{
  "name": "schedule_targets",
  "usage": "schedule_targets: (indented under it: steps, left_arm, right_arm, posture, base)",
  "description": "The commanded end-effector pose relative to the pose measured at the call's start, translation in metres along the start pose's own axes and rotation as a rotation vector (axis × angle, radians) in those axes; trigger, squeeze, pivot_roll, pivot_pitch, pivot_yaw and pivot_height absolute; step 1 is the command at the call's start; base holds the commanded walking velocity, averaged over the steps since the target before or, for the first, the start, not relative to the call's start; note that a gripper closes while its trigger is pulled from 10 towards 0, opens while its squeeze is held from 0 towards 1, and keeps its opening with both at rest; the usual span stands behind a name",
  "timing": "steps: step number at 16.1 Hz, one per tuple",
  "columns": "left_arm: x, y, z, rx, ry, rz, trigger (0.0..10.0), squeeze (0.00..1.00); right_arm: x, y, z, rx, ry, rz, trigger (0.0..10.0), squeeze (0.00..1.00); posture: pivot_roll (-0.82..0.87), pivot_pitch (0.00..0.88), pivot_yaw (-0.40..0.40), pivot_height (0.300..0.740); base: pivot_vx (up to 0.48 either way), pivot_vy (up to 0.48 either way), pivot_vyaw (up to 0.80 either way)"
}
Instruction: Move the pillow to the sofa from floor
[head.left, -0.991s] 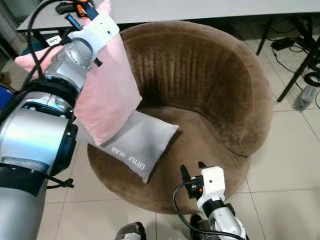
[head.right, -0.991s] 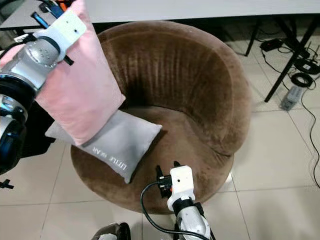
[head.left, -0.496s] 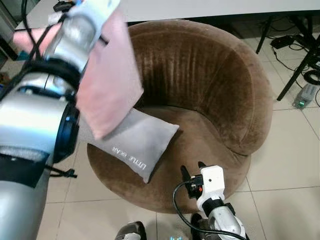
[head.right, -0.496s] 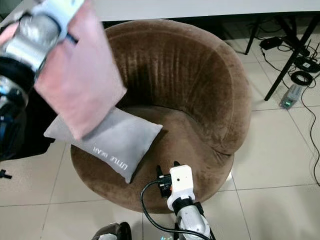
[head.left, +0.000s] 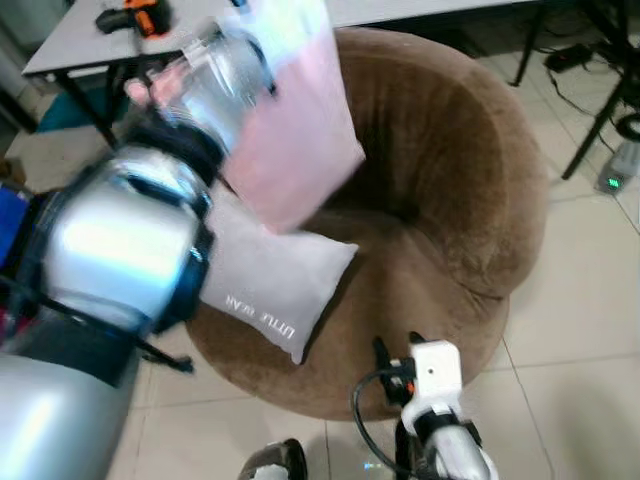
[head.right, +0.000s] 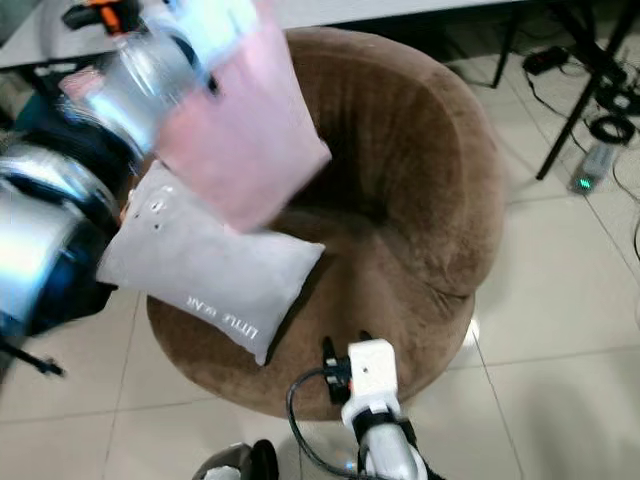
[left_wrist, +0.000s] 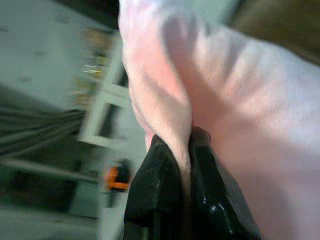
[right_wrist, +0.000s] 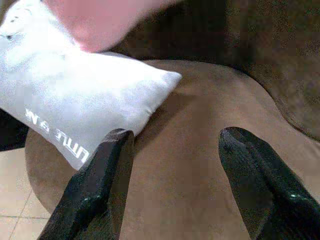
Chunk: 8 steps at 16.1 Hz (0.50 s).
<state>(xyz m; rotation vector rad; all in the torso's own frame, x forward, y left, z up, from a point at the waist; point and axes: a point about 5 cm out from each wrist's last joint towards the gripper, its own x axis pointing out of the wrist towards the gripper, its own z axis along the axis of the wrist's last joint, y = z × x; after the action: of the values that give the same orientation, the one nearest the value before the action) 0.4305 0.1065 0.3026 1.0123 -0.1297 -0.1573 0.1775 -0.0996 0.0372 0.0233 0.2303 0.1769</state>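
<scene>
A pink pillow hangs in the air above the left side of the round brown sofa, blurred by motion. My left gripper is shut on its edge, the two black fingers pinching a fold of pink cloth. A grey pillow with printed letters lies on the sofa seat, just below the pink one. My right gripper is open and holds nothing, low at the sofa's front edge.
A grey table with an orange tool stands behind the sofa. Black table legs and cables lie on the tiled floor at the right. Bare tiles spread to the right front.
My left arm has swung the pink pillow to the right and further over the sofa seat. The camera has shifted slightly. The right gripper holds its place.
</scene>
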Motion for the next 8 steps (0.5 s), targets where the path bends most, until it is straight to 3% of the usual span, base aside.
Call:
schedule_targets:
  steps: [1,2,4,5,8]
  left_arm:
    - [-0.002,-0.011,-0.016,0.019,0.053,-0.041,10.0,0.00]
    - [-0.004,-0.027,-0.027,0.000,0.087,-0.087,10.0,0.00]
    - [-0.006,-0.035,-0.039,-0.031,0.120,-0.096,10.0,0.00]
    - [-0.009,-0.037,-0.051,-0.019,0.159,-0.080,10.0,0.99]
    - [-0.014,-0.029,-0.071,-0.104,0.220,-0.045,10.0,1.00]
  right_arm:
    - [-0.005,0.011,-0.002,0.031,0.022,0.006,10.0,0.00]
    - [-0.012,0.011,-0.004,0.032,0.033,-0.005,10.0,0.00]
    - [-0.017,0.010,-0.005,0.034,0.043,-0.019,10.0,0.00]
    - [-0.023,0.008,-0.006,0.032,0.053,-0.027,10.0,0.00]
    - [-0.028,0.004,-0.005,0.018,0.065,-0.024,10.0,0.00]
  posture:
    - [-0.34,0.233,0.183,0.740]
    - [-0.36,0.247,0.182,0.740]
    - [-0.37,0.261,0.180,0.740]
    - [-0.38,0.268,0.172,0.740]
    - [-0.37,0.272,0.148,0.740]
  base:
    - [0.000,0.000,0.00]
    - [0.000,0.000,0.00]
    - [0.000,0.000,0.00]
    - [0.000,0.000,0.00]
    - [0.000,0.000,0.00]
